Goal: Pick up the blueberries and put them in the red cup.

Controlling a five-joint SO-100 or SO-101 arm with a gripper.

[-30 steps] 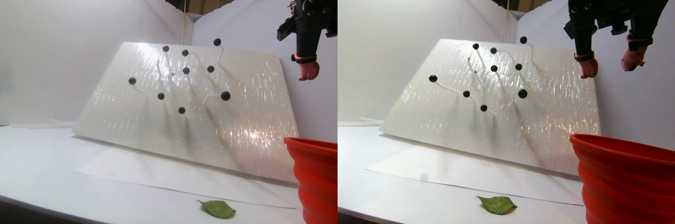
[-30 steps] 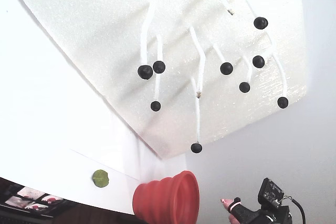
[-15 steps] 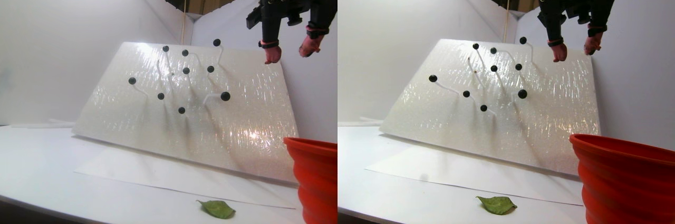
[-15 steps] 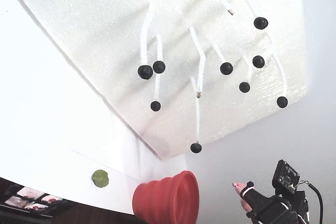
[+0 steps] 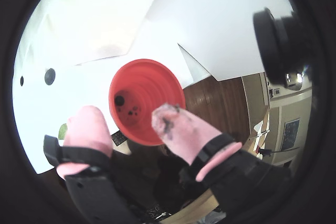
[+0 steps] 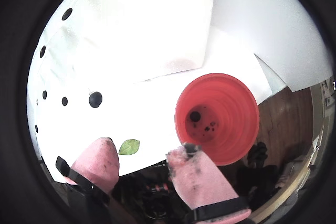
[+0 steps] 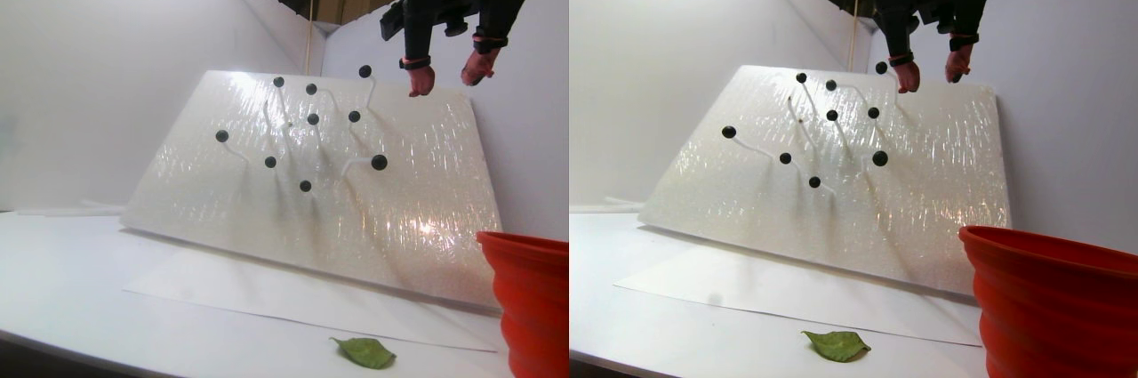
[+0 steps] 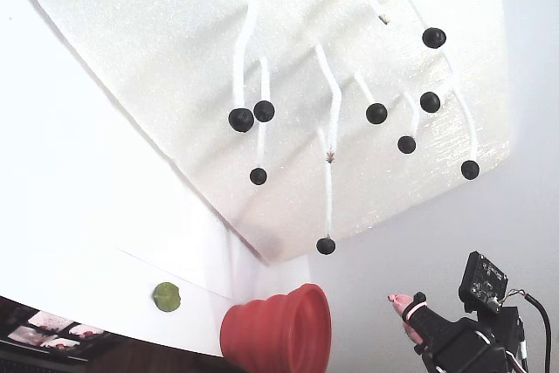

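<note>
No readable labels anywhere, we checked. Gripper hangs wide apart and empty near the top-right blueberries, red cup down at near right.

White foam board leans tilted against rear white wall, lower edge on white tabletop. Thin white stems stick out of board face. Flat white paper sheet lies on tabletop along board's lower edge. Green leaf lies flat near tabletop's front edge, just off paper's front corner. Wood floor shows past table edge in a wrist view.
</note>
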